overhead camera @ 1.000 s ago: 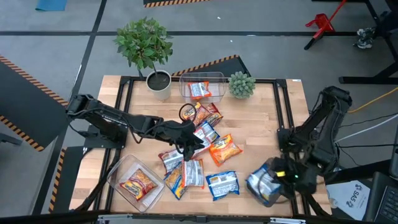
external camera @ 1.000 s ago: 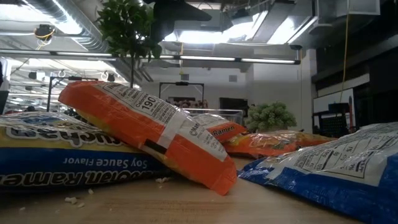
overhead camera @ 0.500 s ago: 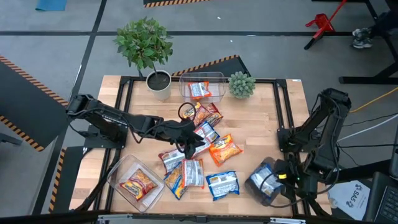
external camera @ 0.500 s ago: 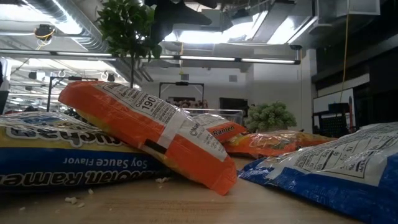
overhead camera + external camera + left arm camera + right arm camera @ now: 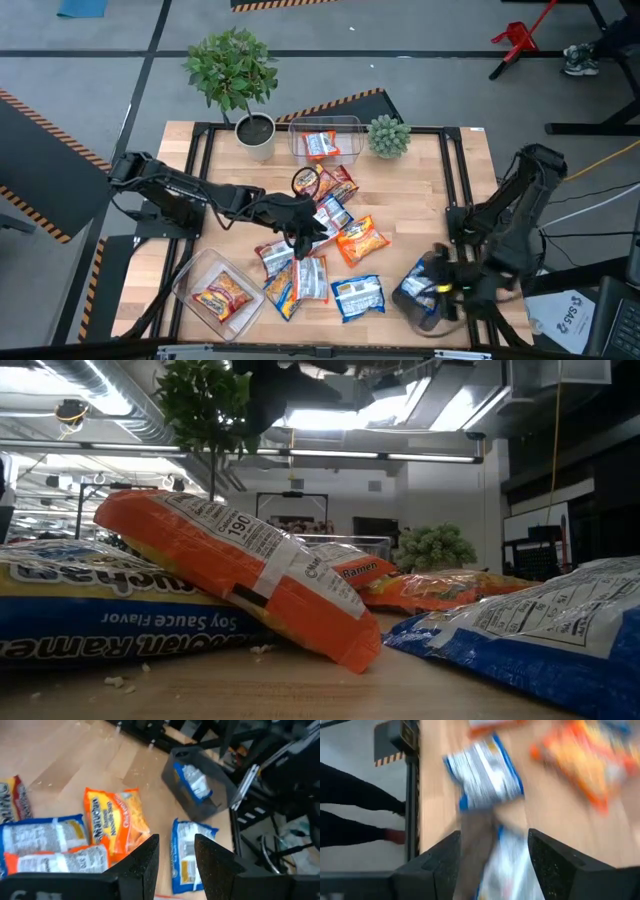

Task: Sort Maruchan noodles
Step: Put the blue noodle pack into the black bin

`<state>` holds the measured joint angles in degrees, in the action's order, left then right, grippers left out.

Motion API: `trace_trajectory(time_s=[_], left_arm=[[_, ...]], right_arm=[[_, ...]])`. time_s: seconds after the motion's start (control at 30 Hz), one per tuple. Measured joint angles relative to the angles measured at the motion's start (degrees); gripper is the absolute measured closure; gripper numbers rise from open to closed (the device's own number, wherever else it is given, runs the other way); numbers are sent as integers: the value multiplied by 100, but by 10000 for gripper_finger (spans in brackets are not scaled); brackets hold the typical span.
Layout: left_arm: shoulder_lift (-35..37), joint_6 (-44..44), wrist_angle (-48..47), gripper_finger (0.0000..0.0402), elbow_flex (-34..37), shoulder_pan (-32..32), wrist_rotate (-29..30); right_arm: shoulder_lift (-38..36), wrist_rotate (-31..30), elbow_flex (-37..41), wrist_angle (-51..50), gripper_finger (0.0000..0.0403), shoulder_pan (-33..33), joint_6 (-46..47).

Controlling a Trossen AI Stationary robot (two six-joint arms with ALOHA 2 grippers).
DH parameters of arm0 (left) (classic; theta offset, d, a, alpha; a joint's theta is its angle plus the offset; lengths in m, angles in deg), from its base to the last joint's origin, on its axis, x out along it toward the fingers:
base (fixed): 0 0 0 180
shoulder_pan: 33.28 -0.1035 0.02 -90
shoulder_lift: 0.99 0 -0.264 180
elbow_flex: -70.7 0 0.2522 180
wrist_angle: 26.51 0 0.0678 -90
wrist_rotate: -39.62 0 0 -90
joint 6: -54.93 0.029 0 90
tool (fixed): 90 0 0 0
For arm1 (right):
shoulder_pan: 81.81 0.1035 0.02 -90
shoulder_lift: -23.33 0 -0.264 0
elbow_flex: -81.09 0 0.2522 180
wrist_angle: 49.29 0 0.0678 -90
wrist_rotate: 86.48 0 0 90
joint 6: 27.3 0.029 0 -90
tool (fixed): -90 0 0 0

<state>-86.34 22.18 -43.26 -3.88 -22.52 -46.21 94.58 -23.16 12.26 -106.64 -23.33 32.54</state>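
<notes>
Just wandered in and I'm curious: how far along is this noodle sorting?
Partly done: single packets lie in the back tub, the front-left tub and the right tub. The right gripper is open over that tub. About eight packets remain mid-table under the left gripper.

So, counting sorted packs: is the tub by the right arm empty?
No. The tub holds a blue-and-white packet, visible through its wall.
</notes>
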Motion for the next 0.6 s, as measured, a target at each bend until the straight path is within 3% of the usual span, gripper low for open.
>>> trace_trajectory(time_s=[0.13,0.27,0.43,0.6], left_arm=[[-73,-2,0,282,4,-9,-265],[-314,11,577,282,-3,63,-715],[-1012,-11,1405,282,-11,285,-1246],[-1797,111,1600,285,4,551,-1255]], right_arm=[[456,634,-11,1513,202,-932,-2555],[952,1537,-9,2541,211,-1602,-3962],[1199,1944,-76,2656,216,-1764,-3910],[1186,1482,-327,1851,217,-1764,-3079]])
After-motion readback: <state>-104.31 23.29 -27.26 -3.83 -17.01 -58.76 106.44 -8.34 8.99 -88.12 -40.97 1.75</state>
